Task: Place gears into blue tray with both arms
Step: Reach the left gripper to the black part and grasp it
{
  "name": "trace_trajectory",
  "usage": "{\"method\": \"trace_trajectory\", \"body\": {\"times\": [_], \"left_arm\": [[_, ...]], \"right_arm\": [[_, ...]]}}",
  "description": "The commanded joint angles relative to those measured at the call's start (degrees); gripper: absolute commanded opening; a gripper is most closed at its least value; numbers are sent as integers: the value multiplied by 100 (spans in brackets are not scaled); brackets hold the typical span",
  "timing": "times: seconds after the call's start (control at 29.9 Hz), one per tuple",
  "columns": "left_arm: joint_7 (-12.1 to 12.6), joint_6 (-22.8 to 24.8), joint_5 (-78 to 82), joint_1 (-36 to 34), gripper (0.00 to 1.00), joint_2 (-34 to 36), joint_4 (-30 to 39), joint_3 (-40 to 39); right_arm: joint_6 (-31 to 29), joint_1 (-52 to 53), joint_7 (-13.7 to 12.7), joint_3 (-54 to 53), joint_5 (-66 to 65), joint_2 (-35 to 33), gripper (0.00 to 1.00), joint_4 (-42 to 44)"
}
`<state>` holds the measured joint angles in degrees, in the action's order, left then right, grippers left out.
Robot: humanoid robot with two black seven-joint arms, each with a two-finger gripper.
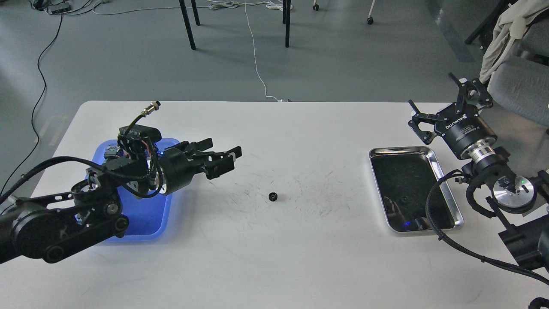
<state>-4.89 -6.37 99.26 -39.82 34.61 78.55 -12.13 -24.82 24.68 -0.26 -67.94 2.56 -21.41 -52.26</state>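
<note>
Gear (pixel 273 196) lay on white surface (pixel 274 257), between blue tray (pixel 141 223) and silver tray (pixel 446 201). Left tool (pixel 221 158) hovered beside the blue tray, fingers spread, empty. Right tool (pixel 441 105) also released, empty.

1. The single head view looks forward and steeply down over the white table (pixel 274 257).
2. It sits well back; the grey floor (pixel 128 64) fills the far top.

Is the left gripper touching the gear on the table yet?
Apart. The head view shows bare white table between the left gripper and the gear.
</note>
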Motion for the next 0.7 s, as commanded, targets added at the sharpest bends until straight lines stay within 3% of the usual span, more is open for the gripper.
{"method": "trace_trajectory", "body": {"times": [0.0, 0.2, 0.67], "left_arm": [[-47, -163, 1506, 281, 98, -384, -322, 18], [-47, -207, 2264, 694, 98, -928, -831, -26], [-3, -251, 2545, 739, 95, -2036, -1825, -53]], "right_arm": [[-6, -51, 9, 26, -10, -4, 97, 14], [56, -130, 9, 53, -27, -83, 97, 31], [56, -130, 9, 97, -45, -197, 97, 198]]}}
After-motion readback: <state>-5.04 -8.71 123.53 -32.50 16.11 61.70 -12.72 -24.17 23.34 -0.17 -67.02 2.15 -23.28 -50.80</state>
